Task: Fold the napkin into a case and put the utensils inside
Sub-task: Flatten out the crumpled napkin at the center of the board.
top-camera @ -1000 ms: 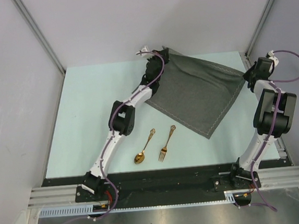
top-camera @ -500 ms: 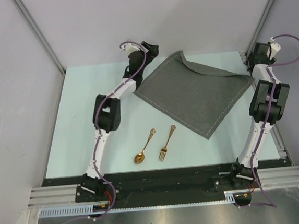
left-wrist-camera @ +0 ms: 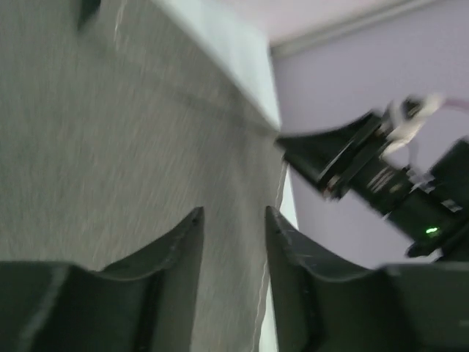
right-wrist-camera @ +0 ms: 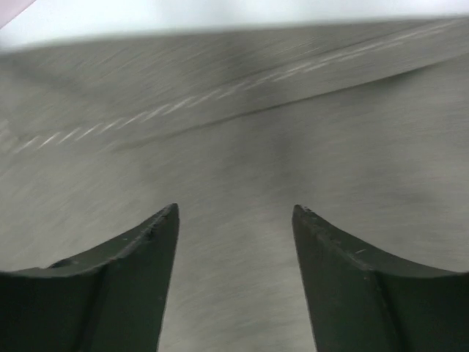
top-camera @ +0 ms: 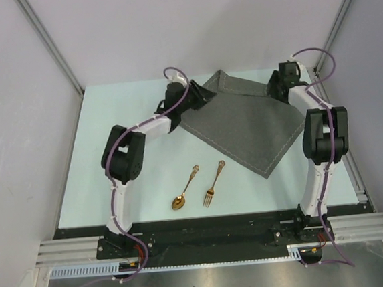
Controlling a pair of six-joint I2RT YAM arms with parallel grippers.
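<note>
A: Where is the napkin [top-camera: 244, 129]?
B: It lies spread out on the far right part of the table [top-camera: 112, 157].
A: Is it folded yet?
B: Hardly, I think. The spoon [top-camera: 182, 192] and fork [top-camera: 212, 184] lie on the near side, away from it, not put in.
A: And the fingers?
B: The left gripper [top-camera: 199, 96] has a small gap, the right gripper [top-camera: 277, 85] a wide one. Both are over the far edge, holding nothing.

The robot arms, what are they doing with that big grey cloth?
A two-armed robot is working on the dark grey woven cloth napkin, spread on the pale table and not yet folded. The left gripper and right gripper hover open over its far side, holding nothing. The small gold spoon and gold fork lie untouched nearer the arms' bases.
</note>
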